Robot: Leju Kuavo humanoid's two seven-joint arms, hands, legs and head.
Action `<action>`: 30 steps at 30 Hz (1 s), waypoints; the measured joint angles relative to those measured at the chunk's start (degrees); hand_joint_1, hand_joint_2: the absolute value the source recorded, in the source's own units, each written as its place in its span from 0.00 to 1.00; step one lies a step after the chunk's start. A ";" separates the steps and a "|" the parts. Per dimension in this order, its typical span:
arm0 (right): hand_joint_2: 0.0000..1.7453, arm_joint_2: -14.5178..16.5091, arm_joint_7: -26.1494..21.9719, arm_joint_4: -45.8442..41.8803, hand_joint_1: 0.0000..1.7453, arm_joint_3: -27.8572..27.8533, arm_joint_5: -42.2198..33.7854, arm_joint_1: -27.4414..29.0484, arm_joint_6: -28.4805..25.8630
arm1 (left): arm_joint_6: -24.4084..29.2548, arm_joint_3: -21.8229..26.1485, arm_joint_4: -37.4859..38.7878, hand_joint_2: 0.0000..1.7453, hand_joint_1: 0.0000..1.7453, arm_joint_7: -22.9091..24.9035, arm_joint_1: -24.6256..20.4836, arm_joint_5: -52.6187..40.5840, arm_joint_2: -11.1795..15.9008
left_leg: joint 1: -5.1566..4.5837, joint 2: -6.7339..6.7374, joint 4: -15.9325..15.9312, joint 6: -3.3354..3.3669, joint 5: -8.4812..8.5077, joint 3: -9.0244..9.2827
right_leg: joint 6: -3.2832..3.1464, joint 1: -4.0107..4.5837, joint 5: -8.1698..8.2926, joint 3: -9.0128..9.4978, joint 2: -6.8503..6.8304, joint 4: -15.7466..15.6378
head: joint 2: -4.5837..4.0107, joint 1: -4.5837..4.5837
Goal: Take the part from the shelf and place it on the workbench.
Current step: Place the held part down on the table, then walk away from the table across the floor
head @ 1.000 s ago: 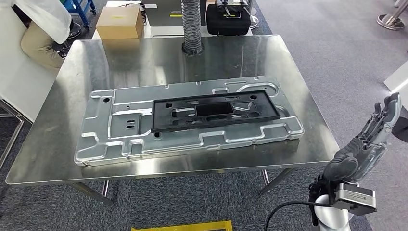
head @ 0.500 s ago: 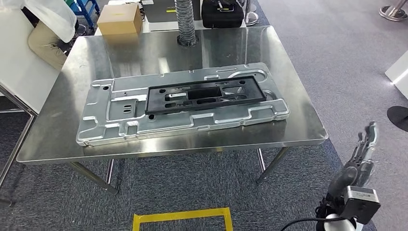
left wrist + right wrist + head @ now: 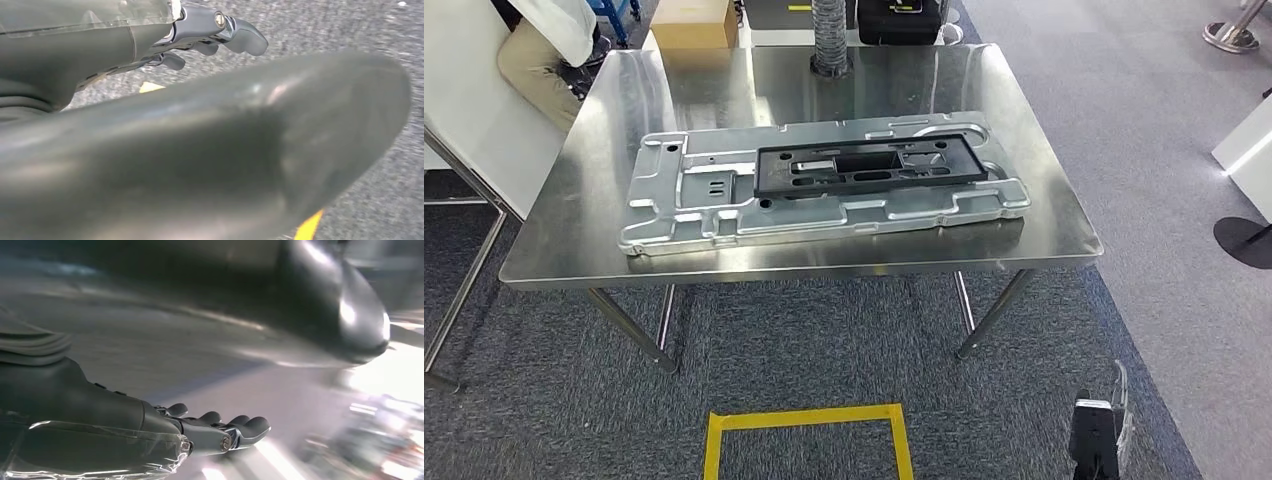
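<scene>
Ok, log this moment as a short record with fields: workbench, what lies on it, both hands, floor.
workbench: steel table, seen from above in the head view
silver panel: large stamped metal panel lying flat on the table
black part: black frame resting on top of the silver panel
left hand: left hand hanging above grey carpet, fingers holding nothing
right hand: right hand with fingers stretched out, holding nothing
floor: yellow tape square on the carpet in front of the table
bystander: person at the table's far left corner
</scene>
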 joint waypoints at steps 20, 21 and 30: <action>0.00 -2.44 48.07 43.90 0.00 -3.13 11.77 -3.39 15.83 | -2.03 0.77 0.00 0.00 0.00 -0.23 -0.70 -3.80 -0.09 | -0.30 -0.01 2.77 -1.66 -6.41 7.27 | -3.47 1.26 9.32 3.59 -0.55 -16.53 | 0.01 -0.43; 0.00 -2.33 49.85 44.14 0.00 -3.10 11.80 -3.47 18.12 | -2.20 0.74 0.00 0.00 0.00 -0.19 -0.87 -4.02 0.04 | -0.50 -0.01 0.36 -1.38 -7.27 8.59 | -3.17 1.22 9.86 3.32 -0.60 -16.42 | 0.01 -0.42; 0.00 -1.69 53.06 45.24 0.00 -2.38 12.47 -3.70 25.11 | -2.92 0.45 0.02 0.00 0.00 0.48 -0.82 -5.37 0.14 | -0.34 0.59 -1.07 0.42 -1.53 2.45 | -0.15 -0.04 -1.10 0.03 -0.03 -0.73 | 0.00 -0.20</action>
